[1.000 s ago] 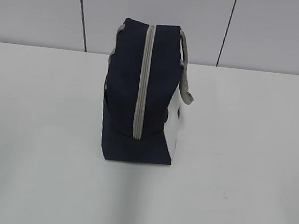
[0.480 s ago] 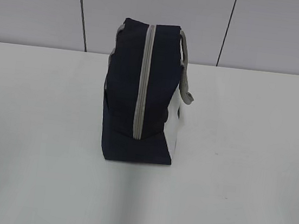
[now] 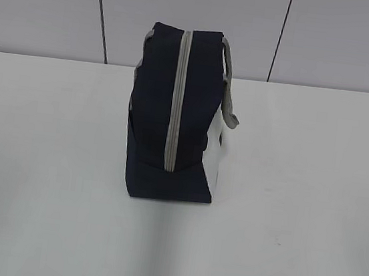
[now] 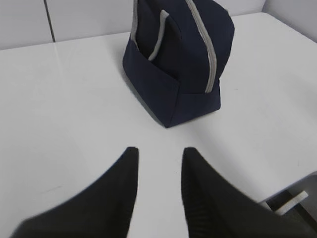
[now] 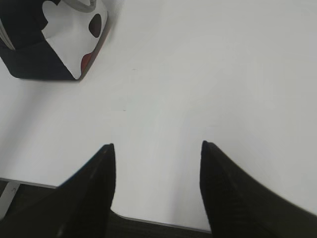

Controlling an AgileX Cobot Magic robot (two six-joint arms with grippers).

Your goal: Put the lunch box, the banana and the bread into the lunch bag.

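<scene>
Navy fabric lunch bag with a grey zipper stripe stands upright, alone on the white counter.

The left claw hovers well above the counter, fingers apart and empty, near the bag. The right claw stands wider apart, also empty, the bag's white patterned side at its upper left.

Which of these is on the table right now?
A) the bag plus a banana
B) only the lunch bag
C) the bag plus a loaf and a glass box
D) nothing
B: all three views show only the navy lunch bag standing zipped on the white table.
</scene>
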